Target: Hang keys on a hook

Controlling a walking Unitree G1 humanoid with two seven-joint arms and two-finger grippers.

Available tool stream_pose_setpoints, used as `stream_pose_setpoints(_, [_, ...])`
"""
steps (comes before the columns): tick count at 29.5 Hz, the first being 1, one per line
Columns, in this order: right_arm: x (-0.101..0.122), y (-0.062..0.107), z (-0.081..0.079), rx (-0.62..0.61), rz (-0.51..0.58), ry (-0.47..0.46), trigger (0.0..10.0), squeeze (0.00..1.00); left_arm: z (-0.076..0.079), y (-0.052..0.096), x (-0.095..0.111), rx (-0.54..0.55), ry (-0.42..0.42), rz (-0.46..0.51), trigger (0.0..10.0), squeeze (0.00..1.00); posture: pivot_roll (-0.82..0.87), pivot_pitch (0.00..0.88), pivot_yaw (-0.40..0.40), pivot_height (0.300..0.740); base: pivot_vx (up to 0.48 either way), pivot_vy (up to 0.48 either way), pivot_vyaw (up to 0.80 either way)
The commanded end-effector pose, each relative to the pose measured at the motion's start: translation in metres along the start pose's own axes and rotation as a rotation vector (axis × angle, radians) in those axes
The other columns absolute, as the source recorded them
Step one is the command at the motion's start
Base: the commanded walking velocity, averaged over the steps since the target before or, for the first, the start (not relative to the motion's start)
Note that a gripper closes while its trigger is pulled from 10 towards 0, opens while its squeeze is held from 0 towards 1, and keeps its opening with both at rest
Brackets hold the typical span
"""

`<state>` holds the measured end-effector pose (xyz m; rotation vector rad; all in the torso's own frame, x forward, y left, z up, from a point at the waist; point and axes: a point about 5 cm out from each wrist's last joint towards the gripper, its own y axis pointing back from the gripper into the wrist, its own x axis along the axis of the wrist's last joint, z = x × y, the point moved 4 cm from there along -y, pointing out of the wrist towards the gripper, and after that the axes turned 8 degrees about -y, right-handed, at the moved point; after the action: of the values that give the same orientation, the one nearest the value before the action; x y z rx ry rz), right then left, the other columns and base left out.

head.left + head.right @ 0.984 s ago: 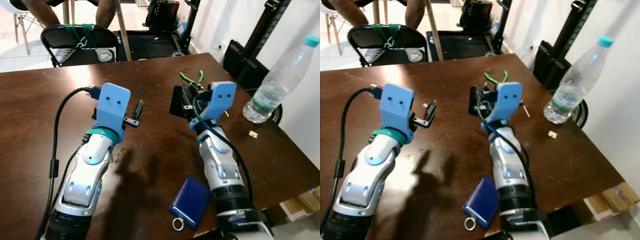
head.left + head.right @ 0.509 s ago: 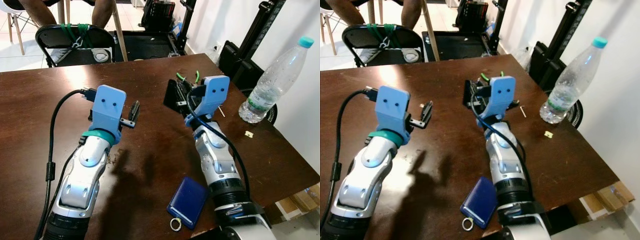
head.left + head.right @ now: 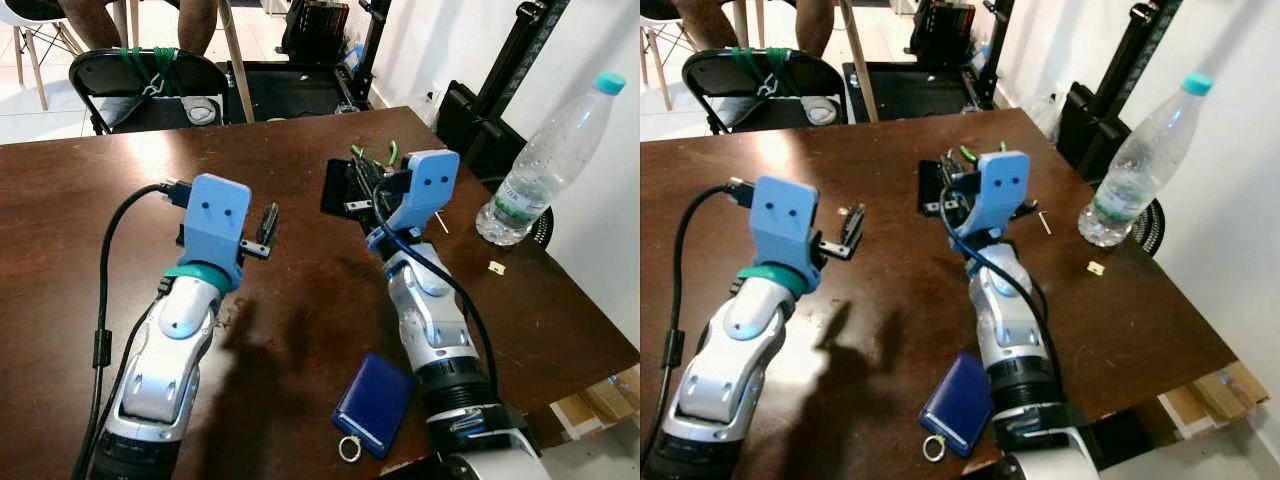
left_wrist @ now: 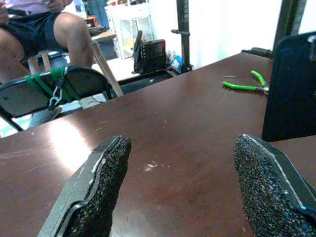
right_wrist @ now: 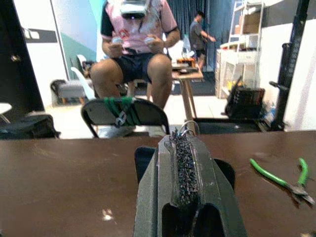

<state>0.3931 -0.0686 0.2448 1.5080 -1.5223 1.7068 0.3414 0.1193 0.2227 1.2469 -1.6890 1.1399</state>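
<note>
Above a dark wooden table [image 3: 300, 290], the left gripper [image 3: 266, 225] hovers with its fingers spread apart and nothing between them; the left wrist view shows both rough black pads [image 4: 96, 185] with bare tabletop in the gap. To its right, the right gripper [image 3: 345, 190] is raised over the table's middle, fingers pressed flat together. The right wrist view shows a thin loop of wire [image 5: 186, 128] poking up at the fingertips, too small to identify. Near the table's front edge, beside the right forearm, lies a blue key pouch [image 3: 375, 405] with a metal ring [image 3: 349, 449]. Green-handled pliers [image 5: 286, 180] rest past the right gripper; a plastic water bottle [image 3: 545, 160] stands at far right. The right wrist view reveals a seated person [image 5: 140, 47] behind a folding chair [image 5: 123, 116].
</note>
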Motion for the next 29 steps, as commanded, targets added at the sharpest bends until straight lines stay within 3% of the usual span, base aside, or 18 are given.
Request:
stream_pose_setpoints(1, [0.007, -0.004, -0.011, 0.033, 0.035, 0.004, 0.0, 0.0, 0.003, 0.004, 0.0, -0.017, -0.015, -0.006, 10.0, 0.0, -0.1, 0.086, -0.02, 0.74, 0.0, 0.0, 0.0])
stream_pose_setpoints(3, [0.005, -0.005, -0.014, 0.04, 0.029, 0.005, 0.0, 0.0, 0.002, 0.003, 0.002, -0.011, -0.012, -0.004, 10.0, 0.0, -0.1, 0.089, -0.021, 0.74, 0.0, 0.0, 0.0])
stream_pose_setpoints(4, [0.004, -0.006, -0.016, 0.044, 0.025, 0.006, 4.3, 0.0, 0.001, 0.002, 0.004, -0.006, -0.008, -0.001, 10.0, 0.0, -0.1, 0.088, -0.021, 0.74, 0.0, 0.0, 0.0])
stream_pose_setpoints(6, [0.003, -0.006, -0.016, 0.049, 0.018, 0.013, 4.3, 0.0, -0.001, 0.001, 0.007, 0.008, -0.009, 0.004, 10.0, 0.0, -0.1, 0.095, -0.034, 0.74, 0.0, 0.0, 0.0])
stream_pose_setpoints(7, [0.002, -0.006, -0.015, 0.048, 0.011, 0.019, 10.0, 0.0, -0.001, 0.002, 0.008, 0.021, -0.005, 0.009, 10.0, 0.0, -0.11, 0.094, -0.033, 0.74, 0.0, 0.0, 0.0])
stream_pose_setpoints(20, [-0.006, 0.004, -0.018, 0.079, -0.02, 0.053, 10.0, 0.0, 0.004, 0.002, -0.005, 0.011, 0.042, -0.016, 10.0, 0.0, -0.11, 0.057, 0.019, 0.74, 0.0, 0.0, 0.0])
stream_pose_setpoints(29, [-0.007, 0.01, -0.022, 0.103, -0.016, 0.062, 10.0, 0.0, 0.005, 0.001, -0.012, -0.001, 0.024, -0.035, 10.0, 0.0, -0.13, 0.04, 0.035, 0.74, 0.0, 0.0, 0.0])
